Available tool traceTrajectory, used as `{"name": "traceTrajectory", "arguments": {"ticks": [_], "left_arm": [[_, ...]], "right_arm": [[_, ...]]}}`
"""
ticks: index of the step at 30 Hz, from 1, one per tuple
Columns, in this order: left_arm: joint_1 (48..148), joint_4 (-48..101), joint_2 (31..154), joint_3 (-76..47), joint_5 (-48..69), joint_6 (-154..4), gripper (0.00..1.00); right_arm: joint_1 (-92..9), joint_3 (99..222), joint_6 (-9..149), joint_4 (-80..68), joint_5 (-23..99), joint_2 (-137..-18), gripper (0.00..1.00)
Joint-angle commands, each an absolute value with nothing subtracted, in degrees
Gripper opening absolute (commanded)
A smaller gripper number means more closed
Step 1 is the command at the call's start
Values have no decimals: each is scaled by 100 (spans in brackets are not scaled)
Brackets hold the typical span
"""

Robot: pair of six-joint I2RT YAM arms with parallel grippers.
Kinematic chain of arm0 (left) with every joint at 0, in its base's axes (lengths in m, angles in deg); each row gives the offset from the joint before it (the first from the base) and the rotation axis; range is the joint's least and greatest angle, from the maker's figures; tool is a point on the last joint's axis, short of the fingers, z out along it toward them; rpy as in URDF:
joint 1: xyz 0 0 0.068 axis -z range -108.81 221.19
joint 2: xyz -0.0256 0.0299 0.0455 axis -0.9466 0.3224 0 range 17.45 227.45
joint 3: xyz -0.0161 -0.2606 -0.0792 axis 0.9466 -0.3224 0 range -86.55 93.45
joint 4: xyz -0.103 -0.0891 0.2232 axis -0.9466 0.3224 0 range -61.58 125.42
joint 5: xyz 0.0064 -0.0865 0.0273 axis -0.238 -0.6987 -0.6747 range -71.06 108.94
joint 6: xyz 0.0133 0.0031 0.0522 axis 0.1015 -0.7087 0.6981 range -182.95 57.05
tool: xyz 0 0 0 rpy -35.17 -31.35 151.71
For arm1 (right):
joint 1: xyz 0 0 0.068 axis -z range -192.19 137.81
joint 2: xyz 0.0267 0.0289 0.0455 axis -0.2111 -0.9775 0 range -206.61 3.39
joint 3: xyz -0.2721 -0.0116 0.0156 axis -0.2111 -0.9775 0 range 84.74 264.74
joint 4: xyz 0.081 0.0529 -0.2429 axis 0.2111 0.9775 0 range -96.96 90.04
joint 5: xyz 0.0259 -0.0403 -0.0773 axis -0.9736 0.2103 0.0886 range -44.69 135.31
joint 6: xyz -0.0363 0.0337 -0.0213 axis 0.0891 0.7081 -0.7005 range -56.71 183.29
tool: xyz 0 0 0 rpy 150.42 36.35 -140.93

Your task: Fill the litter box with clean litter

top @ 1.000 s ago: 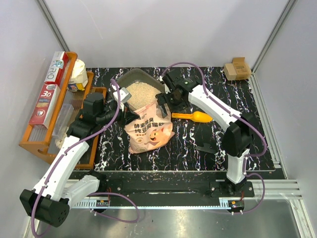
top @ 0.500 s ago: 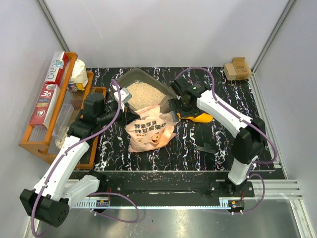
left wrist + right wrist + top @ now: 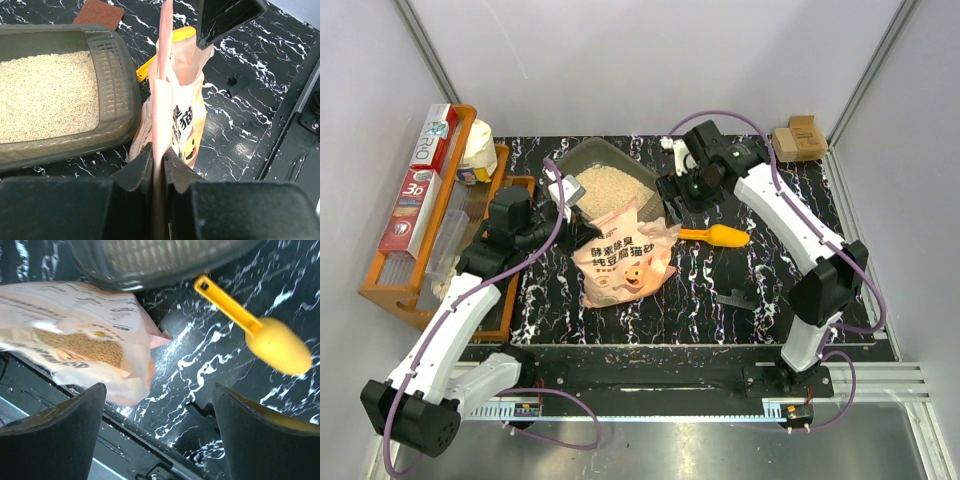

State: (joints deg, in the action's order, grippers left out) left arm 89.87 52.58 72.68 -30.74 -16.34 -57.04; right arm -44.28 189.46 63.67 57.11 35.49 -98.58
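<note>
Litter box: part filled with clean litter, ahead of the left gripper. Left gripper: 2 fingers pinched tight on the top edge of the pink bag, which stands just beside the box. Right gripper: spread wide, holding nothing, above the table between the bag and 1 yellow scoop.

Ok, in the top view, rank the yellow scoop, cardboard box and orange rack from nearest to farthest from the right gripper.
1. The yellow scoop, just right of the right gripper, toward the arm bases.
2. The cardboard box, in the far right corner.
3. The orange rack, along the left side.
</note>
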Motion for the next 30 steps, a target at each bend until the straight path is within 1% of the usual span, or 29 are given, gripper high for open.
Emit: {"name": "traceTrajectory", "arguments": {"ticks": [1,2,3,5,6,8,9,10,12,14,15,17,19,22,24,27,30], "left_arm": [[8929,4336,7151,-2820,-1647,-5733,24],[8929,4328,7159,-2811,-1743,-5724,40],[8921,4293,7159,-2784,-1762,-5732,49],[8921,4240,7195,-2732,-1779,-5925,63],[8912,4170,7221,-2653,-1771,-6004,75],[8912,4064,7300,-2565,-1622,-6276,87],[8903,4012,7344,-2425,-1578,-6277,92],[8903,4011,7422,-2337,-1525,-6478,94],[8912,4020,7493,-2109,-1315,-6550,98],[8903,4011,7599,-1994,-1078,-6550,99],[8912,3968,7625,-1932,-998,-6489,99],[8956,3958,7713,-1879,-779,-6339,99],[8965,4002,7783,-1800,-777,-6104,99],[8930,4002,7818,-1730,-804,-6127,99],[8886,4002,7836,-1738,-961,-6163,99],[8754,3854,7836,-1896,-1138,-6260,99],[8561,3730,7880,-1967,-1304,-6584,99]], "right_arm": [[-4409,19959,5827,5940,3143,-9926,95],[-4392,20161,5915,5966,3117,-10013,100],[-4287,20459,6003,5966,2995,-10023,100],[-4076,20445,5943,5818,2644,-9805,100],[-3953,20209,5655,5608,2094,-9699,100],[-3602,19744,5407,5204,1782,-9314,100],[-3470,19297,5110,4897,1502,-9233,100],[-3190,19162,4933,4859,1369,-9206,100],[-2986,18960,4355,5033,1219,-9407,100],[-2758,18889,3783,5393,903,-9818,100],[-2739,18889,3214,5778,771,-9978,100],[-2730,18827,2710,6009,822,-10364,100],[-2730,18547,1972,6010,1006,-10489,97],[-2730,18072,1215,5537,1393,-10524,93],[-2722,17844,690,5160,1508,-10585,86],[-2739,17711,283,4554,1517,-10796,82],[-2800,17842,-59,4349,1613,-11173,81]]}}
